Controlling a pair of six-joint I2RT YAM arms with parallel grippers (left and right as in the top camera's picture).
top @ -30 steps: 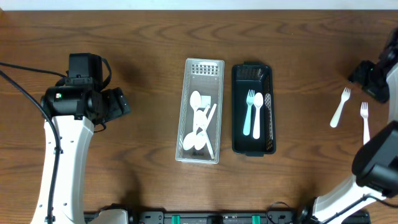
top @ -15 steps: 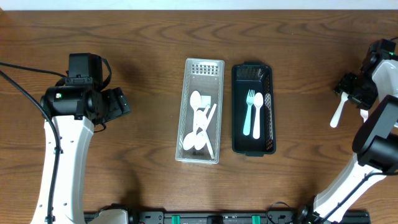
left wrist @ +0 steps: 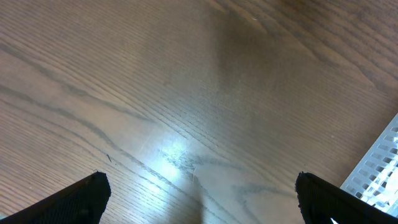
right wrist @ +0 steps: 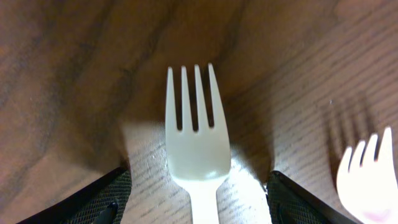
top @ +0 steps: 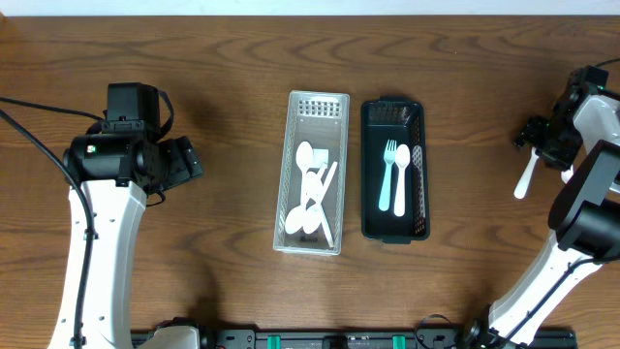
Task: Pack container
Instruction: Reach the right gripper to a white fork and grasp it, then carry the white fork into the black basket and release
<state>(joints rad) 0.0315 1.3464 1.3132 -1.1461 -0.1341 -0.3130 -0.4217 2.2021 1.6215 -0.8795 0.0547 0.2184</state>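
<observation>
**Q:** While the right arm (top: 586, 194) hangs over the loose cutlery, where does each item lie with respect to the black bin (top: 392, 236)?

**A:** Refer to the overhead view. The clear perforated tray (top: 320, 105) stands just beside the black bin, on its left, with the long sides parallel and a narrow gap between them. Several white spoons (top: 308, 189) lie crossed in that tray. Inside the black bin, a teal fork (top: 387, 184) and a white spoon (top: 399, 189) lie side by side, heads toward the far end. A dark strip along the bin's right wall may be a further utensil; the view is too small to confirm this.

**Q:** And the items outside both containers?

**A:** One white fork (right wrist: 196, 155) lies flat on the desk (top: 223, 58), well apart from the black bin, on its right. A second white fork (right wrist: 368, 180) lies near the first. Only its head shows, at the edge of the right wrist view.

**Q:** What is the state of the fingers?

**A:** The right fingers (right wrist: 99, 202) stand apart, one on each side of the first white fork's neck. Desk surface shows between each finger and the fork. The left fingers (left wrist: 81, 199) stand wide apart above the desk, well to the left of the black bin, beyond the clear perforated tray. A corner of that tray shows at the edge of the left wrist view.
</observation>
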